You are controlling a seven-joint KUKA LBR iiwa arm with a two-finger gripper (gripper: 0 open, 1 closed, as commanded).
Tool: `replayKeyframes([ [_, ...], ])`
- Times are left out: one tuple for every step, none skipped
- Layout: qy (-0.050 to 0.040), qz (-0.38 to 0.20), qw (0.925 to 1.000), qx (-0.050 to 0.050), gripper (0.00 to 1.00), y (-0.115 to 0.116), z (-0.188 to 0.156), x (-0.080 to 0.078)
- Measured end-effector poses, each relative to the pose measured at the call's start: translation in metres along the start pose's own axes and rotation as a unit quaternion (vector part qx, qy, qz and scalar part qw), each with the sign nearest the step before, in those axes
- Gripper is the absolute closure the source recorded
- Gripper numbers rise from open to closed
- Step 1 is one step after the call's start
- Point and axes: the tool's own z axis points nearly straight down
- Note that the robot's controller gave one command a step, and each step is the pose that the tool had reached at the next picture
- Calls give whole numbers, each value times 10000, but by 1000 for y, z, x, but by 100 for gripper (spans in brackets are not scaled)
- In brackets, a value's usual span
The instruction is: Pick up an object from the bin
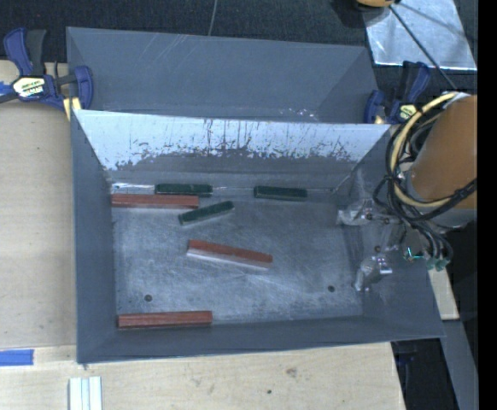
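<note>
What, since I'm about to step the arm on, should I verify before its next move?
1. Jaws empty: ok, the gripper holds nothing.
2. Jaws open: ok, they stand apart.
3. Gripper over a thing: not ok, it hangs over bare floor by the bin's wall on the arm's side.
4. Nearest things lie free: ok, the dark green bar and the middle red-brown bar each lie alone.
5. Height above the floor: cannot tell.

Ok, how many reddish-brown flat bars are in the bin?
3. The back-left reddish-brown flat bar lies by the grey metal bin's far wall; the middle bar lies slanted on its floor; the front-left bar lies along the near wall. None seems hidden.
</note>
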Motion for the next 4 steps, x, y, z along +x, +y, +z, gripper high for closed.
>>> replayKeyframes([
  [-33,-169,9999,7,0,23,50,-6],
  [-5,-117,9999,-4,0,56,111,-15],
  [-15,-1149,9934,-11,100,113,106,-75],
  [-15,-1151,9933,-10,100,113,106,-75],
])
